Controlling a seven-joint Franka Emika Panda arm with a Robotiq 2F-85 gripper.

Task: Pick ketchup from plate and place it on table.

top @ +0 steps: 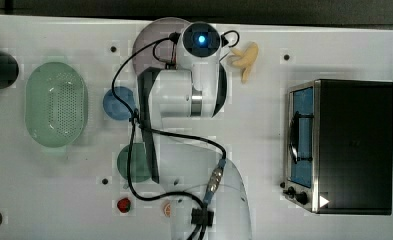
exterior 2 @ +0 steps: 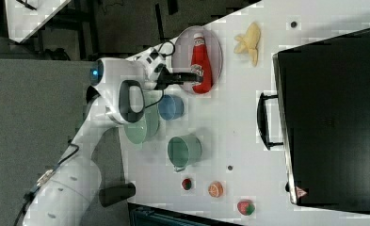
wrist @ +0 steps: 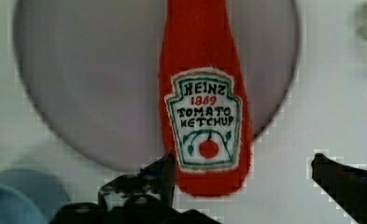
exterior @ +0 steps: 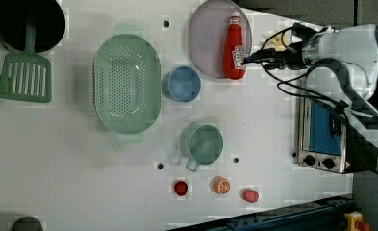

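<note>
The ketchup (wrist: pixel 204 93) is a red bottle with a whitish label. It lies flat on the pale lilac plate (wrist: pixel 92 93), and its base end reaches over the plate's rim. My gripper (wrist: pixel 243 157) is open just above that base end, with one dark fingertip (wrist: pixel 165 170) close beside the bottle and the other standing well off. In the left view the gripper (exterior: pixel 249 58) reaches the lower end of the ketchup (exterior: pixel 234 45) on the plate (exterior: pixel 208 38), which rests on the white table (exterior: pixel 273 144). In the right view the ketchup (exterior 2: pixel 200 61) lies beside the gripper (exterior 2: pixel 194 77). In the top view the arm covers the bottle.
A blue dish (exterior: pixel 182 83), a green perforated basket (exterior: pixel 126 82) and a green mug (exterior: pixel 203 143) stand near the plate. A banana (top: pixel 246 59) lies beside it, and a toaster oven (top: pixel 344 145) fills one end of the table. Small toy fruits (exterior: pixel 221 185) sit by the table edge.
</note>
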